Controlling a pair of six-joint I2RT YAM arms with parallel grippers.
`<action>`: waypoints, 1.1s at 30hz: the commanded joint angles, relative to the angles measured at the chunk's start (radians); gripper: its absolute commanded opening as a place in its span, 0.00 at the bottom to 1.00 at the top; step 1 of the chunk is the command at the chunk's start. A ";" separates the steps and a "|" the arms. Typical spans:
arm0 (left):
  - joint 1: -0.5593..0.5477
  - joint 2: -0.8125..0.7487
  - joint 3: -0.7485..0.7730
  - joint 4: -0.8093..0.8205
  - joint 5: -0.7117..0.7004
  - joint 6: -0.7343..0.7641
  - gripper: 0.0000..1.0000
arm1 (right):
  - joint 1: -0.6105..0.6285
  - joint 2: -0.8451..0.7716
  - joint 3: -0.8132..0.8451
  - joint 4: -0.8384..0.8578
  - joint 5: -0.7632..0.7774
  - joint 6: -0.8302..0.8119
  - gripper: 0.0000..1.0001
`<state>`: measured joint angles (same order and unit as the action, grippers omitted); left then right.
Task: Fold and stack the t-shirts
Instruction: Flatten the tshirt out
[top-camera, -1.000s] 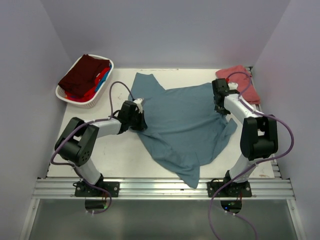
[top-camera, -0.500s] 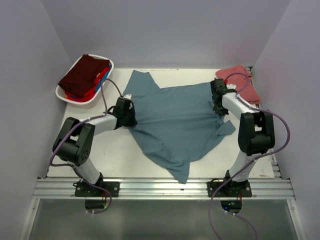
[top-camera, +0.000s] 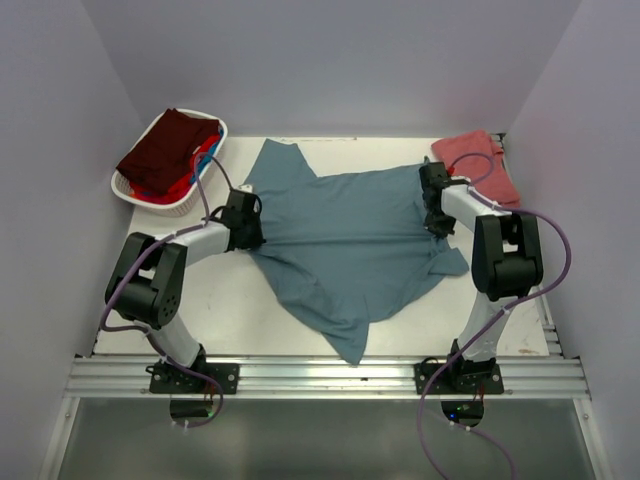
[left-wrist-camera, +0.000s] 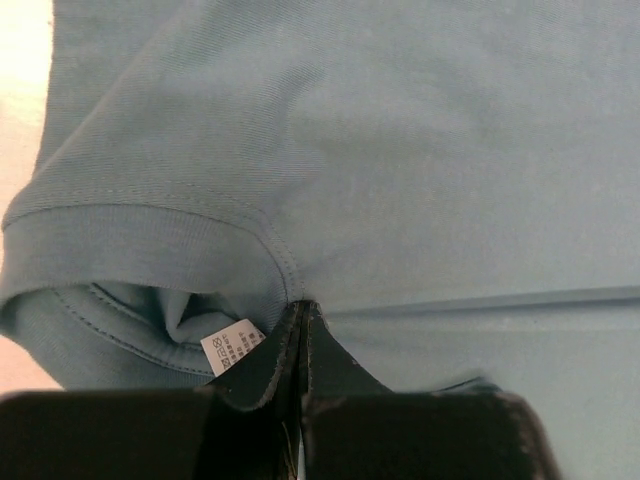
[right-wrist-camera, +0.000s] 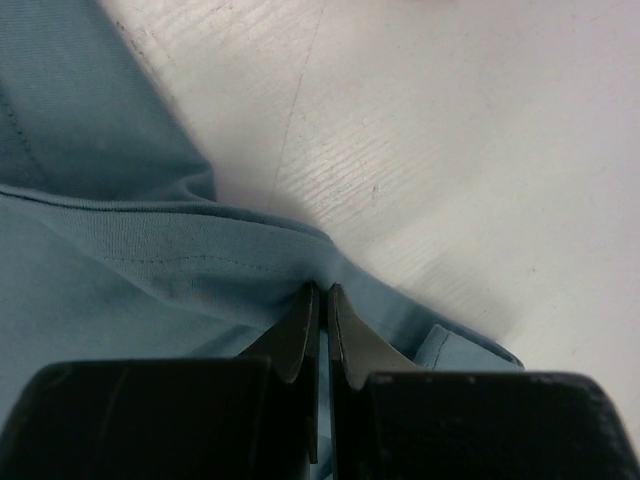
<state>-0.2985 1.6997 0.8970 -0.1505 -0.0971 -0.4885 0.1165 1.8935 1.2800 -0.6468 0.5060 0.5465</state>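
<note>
The big teal-blue shirt (top-camera: 350, 250) lies spread on the white table (top-camera: 230, 300) between the arms, one corner trailing toward the near edge. The left gripper (top-camera: 243, 218) is clenched on its hem by a white label (left-wrist-camera: 232, 350), the right gripper (top-camera: 433, 208) on the opposite edge. Behind, a basket (top-camera: 165, 207) holds a dark maroon shirt (top-camera: 168, 150) at left; a salmon-red shirt (top-camera: 480, 165) lies at right.

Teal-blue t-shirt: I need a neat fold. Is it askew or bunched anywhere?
The teal-blue t-shirt lies skewed: stretched between the left gripper and right gripper, both shut on its edges, while its lower part tapers to a point toward the near edge of the table.
</note>
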 joint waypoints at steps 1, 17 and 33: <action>0.052 0.035 -0.015 -0.167 -0.205 0.033 0.00 | -0.044 -0.013 0.031 -0.065 0.224 0.041 0.03; 0.055 0.014 -0.018 -0.178 -0.247 0.030 0.00 | -0.041 -0.077 0.012 -0.043 0.273 0.034 0.57; 0.022 0.000 -0.030 -0.139 -0.191 0.045 0.00 | -0.041 0.054 0.171 0.372 -0.839 -0.112 0.00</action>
<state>-0.2710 1.6939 0.9016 -0.2108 -0.2928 -0.4595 0.0738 1.8263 1.3407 -0.3058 -0.1177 0.4274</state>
